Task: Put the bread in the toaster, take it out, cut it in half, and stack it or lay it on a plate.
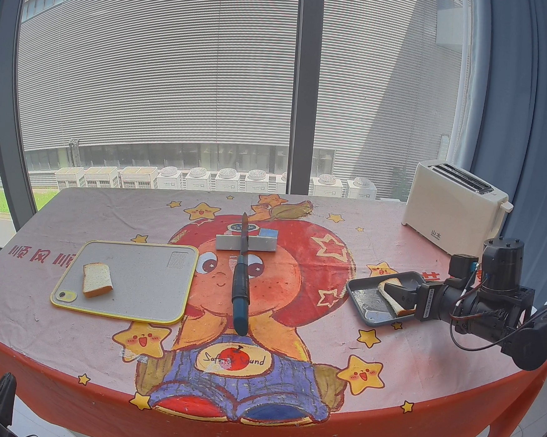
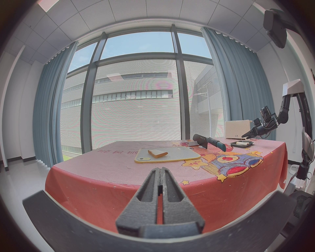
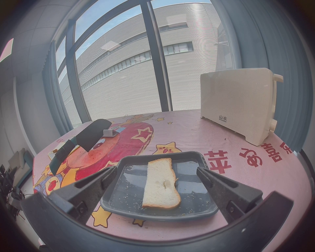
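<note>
Two pieces of bread lie well apart on the rectangular table under its pink cartoon-printed cloth [image 1: 400, 364], which suggests the cutting is done and the plating is half finished. At the near left, low and off the table's edge, the left gripper [image 2: 159, 170] hangs with its jaws pressed together on nothing, apparently parked out of the way.

On the left of the table sits the pale grey rectangular cutting board [image 1: 150, 275] with a yellow-green rim. A half slice of white bread [image 1: 97, 278] lies flat at its left end; by my reading it waits there to be carried over.

In the middle, the blue-handled kitchen knife [image 1: 241, 282] points its handle toward the near edge. Its blade is propped on a small grey block stand [image 1: 262, 241], likely so that a gripper can close on the handle.

To the right lies the dark grey rectangular plastic tray [image 1: 358, 295] that serves as the plate, with a second half slice of white bread [image 3: 161, 188] flat inside it. The right gripper [image 3: 156, 171] hovers low over the tray, jaws wide apart, one on each side of that piece and not touching it.

At the far right stands the cream two-slot toaster [image 1: 453, 208], apart from the tray and, I judge, finished with.
</note>
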